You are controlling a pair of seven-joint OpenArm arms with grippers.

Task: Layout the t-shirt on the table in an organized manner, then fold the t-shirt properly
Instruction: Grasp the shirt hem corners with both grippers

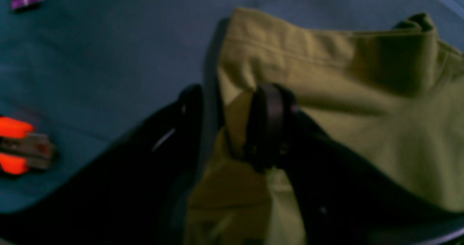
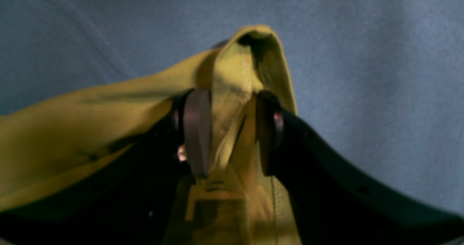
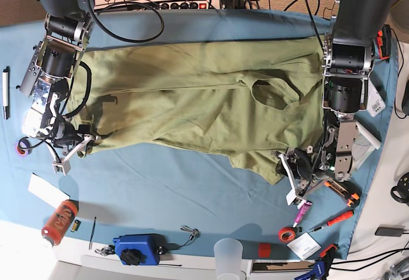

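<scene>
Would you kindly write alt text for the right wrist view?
The right gripper is closing on a raised fold of the olive-green t-shirt between its dark fingers, above the light-blue table.

Table (image 3: pixel 192 178): wide surface under a light-blue cloth, slightly wrinkled. Lying on it: olive-green t-shirt (image 3: pixel 192 98), spread across the far half; black pen (image 3: pixel 6 91) at one end; red can (image 3: pixel 59 221), blue device (image 3: pixel 135 248), clear cup (image 3: pixel 228 256) along the near edge; red tape roll (image 3: pixel 286 233), orange-handled tools (image 3: pixel 339 194) at the other end.
</scene>
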